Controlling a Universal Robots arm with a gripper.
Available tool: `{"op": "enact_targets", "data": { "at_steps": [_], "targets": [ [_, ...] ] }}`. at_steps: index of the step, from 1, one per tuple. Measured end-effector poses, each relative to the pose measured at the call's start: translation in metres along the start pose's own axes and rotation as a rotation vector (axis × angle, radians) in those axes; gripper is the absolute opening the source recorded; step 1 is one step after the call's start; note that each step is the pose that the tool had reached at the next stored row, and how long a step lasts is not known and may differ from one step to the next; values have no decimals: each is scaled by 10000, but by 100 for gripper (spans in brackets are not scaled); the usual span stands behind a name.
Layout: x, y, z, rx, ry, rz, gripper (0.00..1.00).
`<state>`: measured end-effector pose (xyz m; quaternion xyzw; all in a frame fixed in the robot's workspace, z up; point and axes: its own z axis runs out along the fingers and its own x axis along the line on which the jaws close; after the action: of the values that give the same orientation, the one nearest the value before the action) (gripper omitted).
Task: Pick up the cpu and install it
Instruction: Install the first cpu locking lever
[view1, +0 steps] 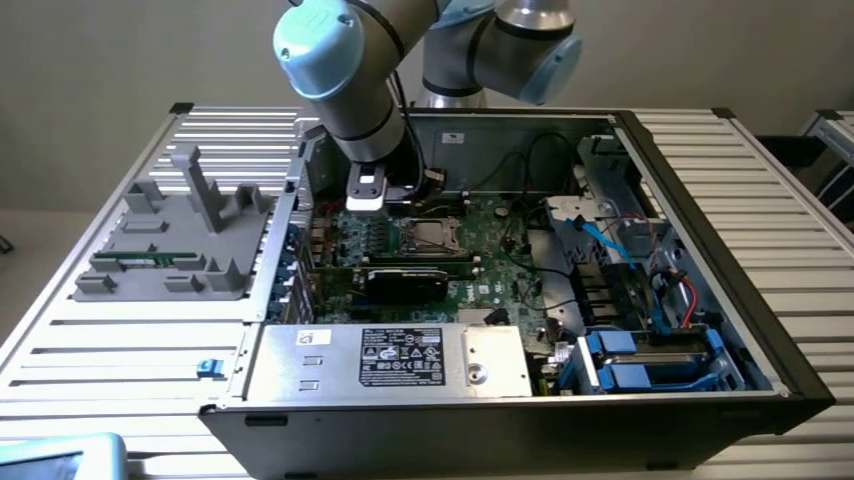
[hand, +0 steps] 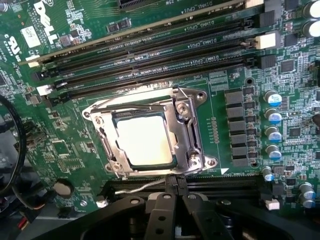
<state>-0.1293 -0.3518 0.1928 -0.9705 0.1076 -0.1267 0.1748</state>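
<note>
Silver-grey and shiny, the cpu (hand: 144, 141) lay flat inside the square socket (hand: 192, 132) on the green motherboard (hand: 65, 150), with the socket's metal frame around its edges and nothing touching its top. In the wrist view the gripper (hand: 173, 187) hung just beside the socket's edge, apart from the chip, its black fingers (hand: 159, 212) pressed together and holding nothing. Long dark memory slots (hand: 150, 60) ran along the side of the socket away from the gripper, and a row of small capacitors (hand: 272, 125) stood near another side. In the exterior view the arm (view1: 350, 95) reached down from the upper middle of the frame into the open computer case (view1: 754, 300), and the socket sat near the middle of the board, just to the exterior view's right of the gripper. A black expansion card (view1: 407, 282) lay lower in the frame than the socket, and a silver power supply (view1: 387, 358) sat along the case's lower edge. A grey fixture tray (view1: 174, 240) rested on the slatted table (view1: 80, 350) at the exterior view's left, carrying a thin green memory stick (view1: 134, 258).
</note>
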Motion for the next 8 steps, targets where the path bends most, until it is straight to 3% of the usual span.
{"op": "enact_targets", "data": {
  "at_steps": [4, 8],
  "targets": [
    [-74, -11, -90, 94, -15, 28, 11],
    [-128, -3, -110, 164, -18, 55, 11]
  ]
}}
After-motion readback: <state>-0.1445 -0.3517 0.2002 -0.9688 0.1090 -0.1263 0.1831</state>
